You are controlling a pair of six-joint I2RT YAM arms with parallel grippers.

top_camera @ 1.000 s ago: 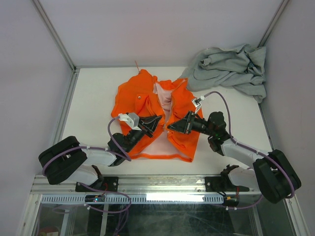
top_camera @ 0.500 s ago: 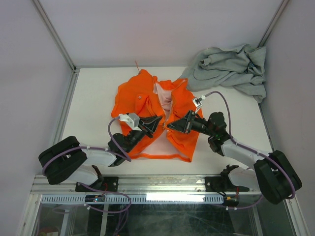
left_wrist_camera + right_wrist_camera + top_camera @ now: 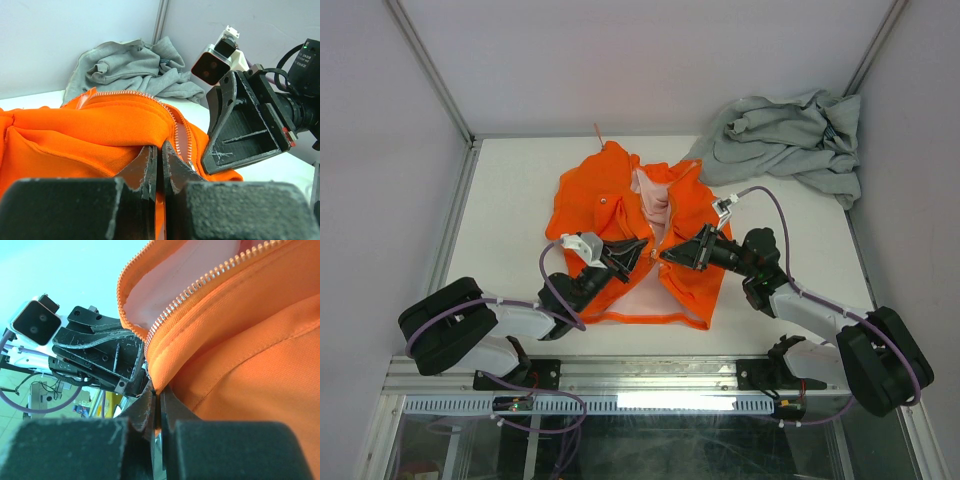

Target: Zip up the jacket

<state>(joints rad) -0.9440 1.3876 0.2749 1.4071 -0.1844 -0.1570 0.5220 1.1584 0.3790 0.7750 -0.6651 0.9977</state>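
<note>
The orange jacket (image 3: 597, 197) lies front-up in the middle of the table, its pink-cream lining (image 3: 653, 196) showing where the front gapes. My left gripper (image 3: 642, 249) and right gripper (image 3: 666, 256) meet tip to tip at the zipper, low on the front. The left wrist view shows the left gripper (image 3: 161, 151) shut on a fold of the left front edge beside the silver zipper teeth (image 3: 173, 118). My right gripper (image 3: 159, 398) is shut on the orange cloth just below the other toothed edge (image 3: 200, 286). The slider is not clearly visible.
A crumpled light grey garment (image 3: 786, 136) sits at the table's back right corner, also in the left wrist view (image 3: 131, 65). Enclosure walls rise close behind and to both sides. Purple cables loop off both arms.
</note>
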